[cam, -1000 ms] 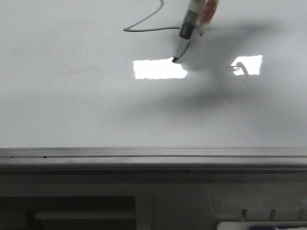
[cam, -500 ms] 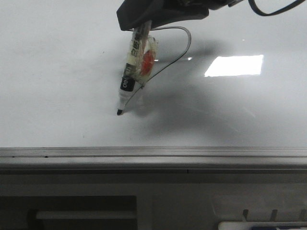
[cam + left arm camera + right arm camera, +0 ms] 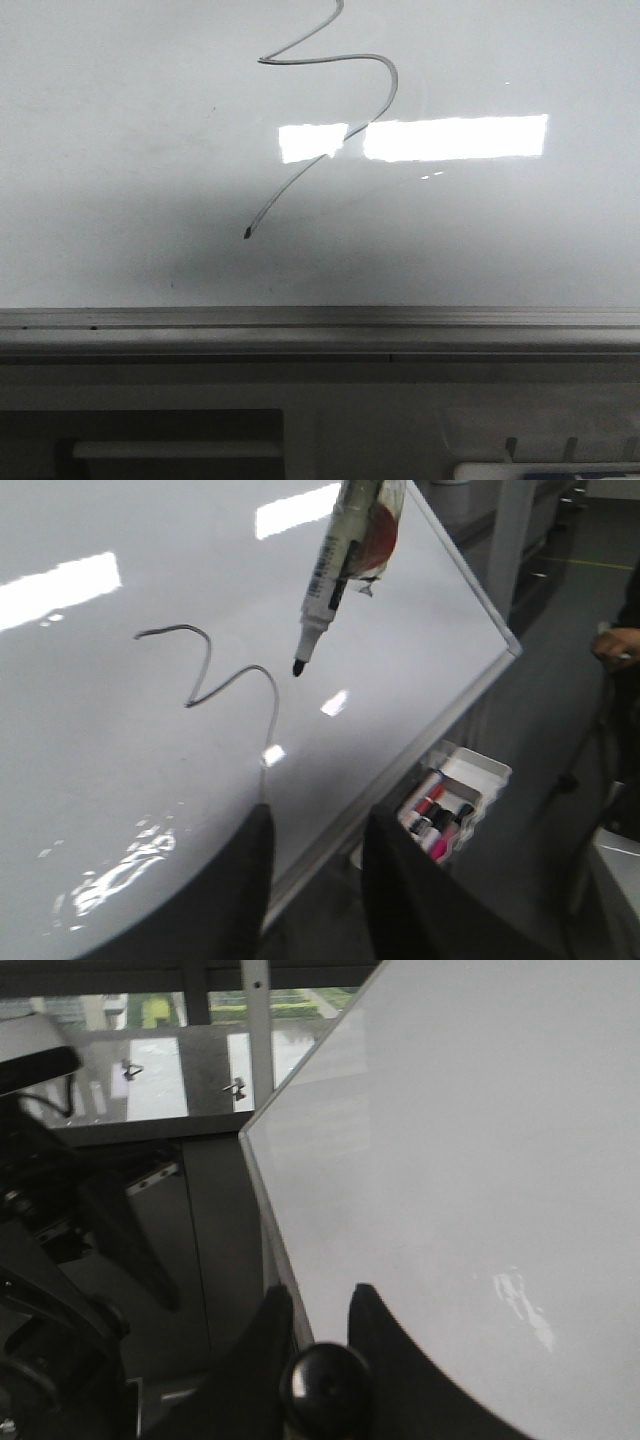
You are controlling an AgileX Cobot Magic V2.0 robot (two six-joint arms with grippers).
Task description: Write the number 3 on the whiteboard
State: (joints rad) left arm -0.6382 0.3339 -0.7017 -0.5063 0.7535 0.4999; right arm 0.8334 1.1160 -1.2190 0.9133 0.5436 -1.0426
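The number 3 (image 3: 320,62) is a thin dark grey wavy line on the whiteboard (image 3: 120,150), with a slanting tail that ends in a dot near the board's front frame. It also shows in the left wrist view (image 3: 219,686). My right gripper (image 3: 320,1295) is shut on a marker, whose black end (image 3: 325,1385) sits between its fingers. The marker (image 3: 340,570) hangs tip down above the board, clear of the line. My left gripper (image 3: 318,815) is open and empty over the board's edge. Neither gripper shows in the front view.
The board's grey metal frame (image 3: 320,325) runs along the front, with a dark grey tray-like structure (image 3: 180,440) below it. A white tray of several markers (image 3: 455,805) sits beside the board's corner. A person's arm (image 3: 620,650) is at the side.
The marker drew the tail down to the lower left, ending in a dot. It then lifted off the board and left the front view with the gripper.
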